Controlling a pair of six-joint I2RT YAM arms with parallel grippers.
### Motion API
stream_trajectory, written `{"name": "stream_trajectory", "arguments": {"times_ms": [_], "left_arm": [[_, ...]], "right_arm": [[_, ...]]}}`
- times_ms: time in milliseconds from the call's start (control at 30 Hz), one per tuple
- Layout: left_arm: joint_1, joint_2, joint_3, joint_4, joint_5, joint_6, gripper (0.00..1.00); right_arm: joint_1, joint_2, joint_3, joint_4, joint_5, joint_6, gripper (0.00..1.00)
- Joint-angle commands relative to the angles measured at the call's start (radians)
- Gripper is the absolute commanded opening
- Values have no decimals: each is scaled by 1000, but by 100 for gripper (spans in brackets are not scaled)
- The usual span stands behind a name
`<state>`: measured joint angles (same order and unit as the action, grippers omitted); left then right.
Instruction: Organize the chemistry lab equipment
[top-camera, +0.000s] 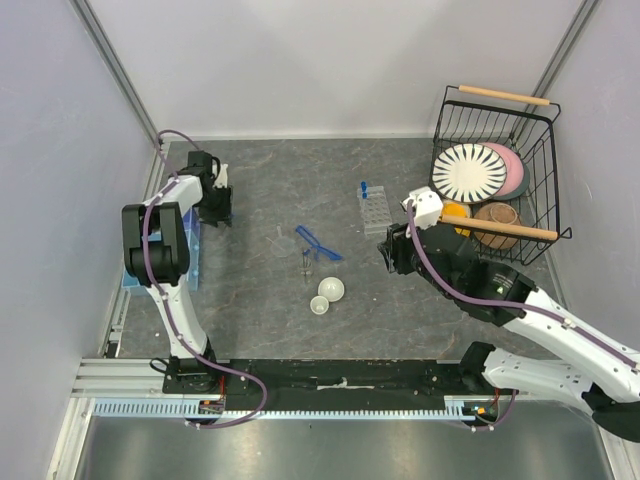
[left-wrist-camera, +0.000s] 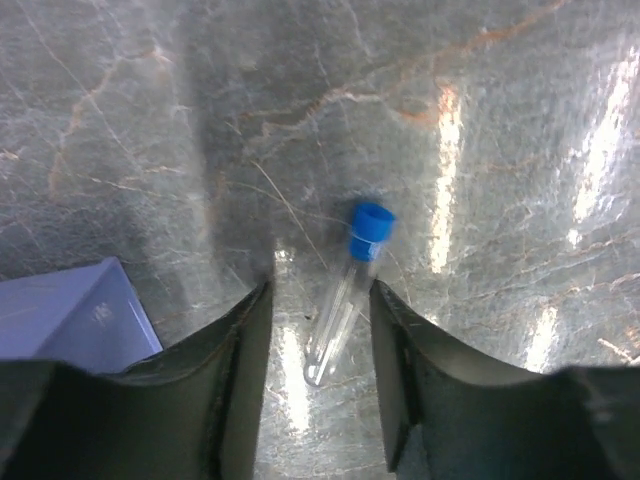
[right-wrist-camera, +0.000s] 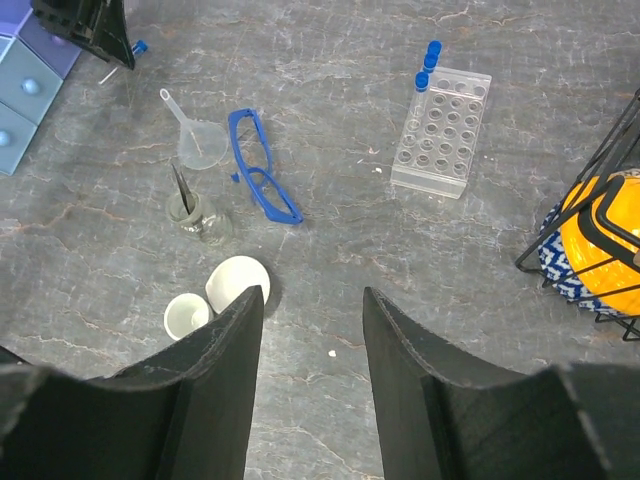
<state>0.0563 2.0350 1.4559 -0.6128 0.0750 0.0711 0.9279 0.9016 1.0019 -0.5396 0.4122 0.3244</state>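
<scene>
A: Left tool (left-wrist-camera: 320, 292) fills the near view: jaws wide apart, gripping nothing, one blue-capped tube (left-wrist-camera: 343, 300) flat on the tabletop (left-wrist-camera: 500, 100) between them, mid-view.
B: Step in hand?
A: Tube pickup, by my judgement. Next move: lower, close on the barrel, carry right to the tube rack (top-camera: 373, 208).
B: Right tool (right-wrist-camera: 312, 300)?
A: Open, empty, hovering near the rack. White dishes (right-wrist-camera: 238, 282) and safety glasses (right-wrist-camera: 262, 180) lie mid-tabletop.

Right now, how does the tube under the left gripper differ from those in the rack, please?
The loose tube lies flat on the table; the racked tubes stand upright in the rack. The loose tube sits between the left gripper's open fingers; the racked tubes have no gripper around them. Both are clear with blue caps.
</scene>
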Motion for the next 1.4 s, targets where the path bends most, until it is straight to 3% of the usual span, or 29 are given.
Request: {"name": "stream_trajectory", "arguments": {"times_ms": [0, 33, 167, 300, 333, 600, 900, 1000, 1200, 1367], "left_arm": [[-77, -24, -63, -10, -23, -22, 46], [-88, -25, -66, -18, -27, -25, 44], [-137, -33, -110, -18, -31, -53, 22], [-200, -62, -134, -21, -14, -98, 10], [-211, -74, -137, -19, -17, -105, 2], [-292, -255, -124, -57, -52, -149, 2], [-309, -489, 17, -169, -133, -203, 2], [-345, -584, 23, -194, -52, -212, 2], [-444, -737, -17, -229, 276, -223, 2], [-532, -884, -155, -148, 580, -192, 2]], "right_arm": [[5, -39, -8, 17, -9, 33, 51], [5, -44, -6, 15, -9, 34, 50], [5, -44, -3, 3, -1, 39, 50], [6, -27, 1, -13, 28, 36, 50], [5, -27, 3, -14, 37, 36, 50], [5, 5, 37, -23, 46, 27, 50], [5, 75, 38, -7, 56, 18, 50], [5, 97, 23, 41, 16, 10, 50], [5, 169, 75, 41, 46, -31, 50], [3, 194, 147, 23, -103, -77, 52]]}}
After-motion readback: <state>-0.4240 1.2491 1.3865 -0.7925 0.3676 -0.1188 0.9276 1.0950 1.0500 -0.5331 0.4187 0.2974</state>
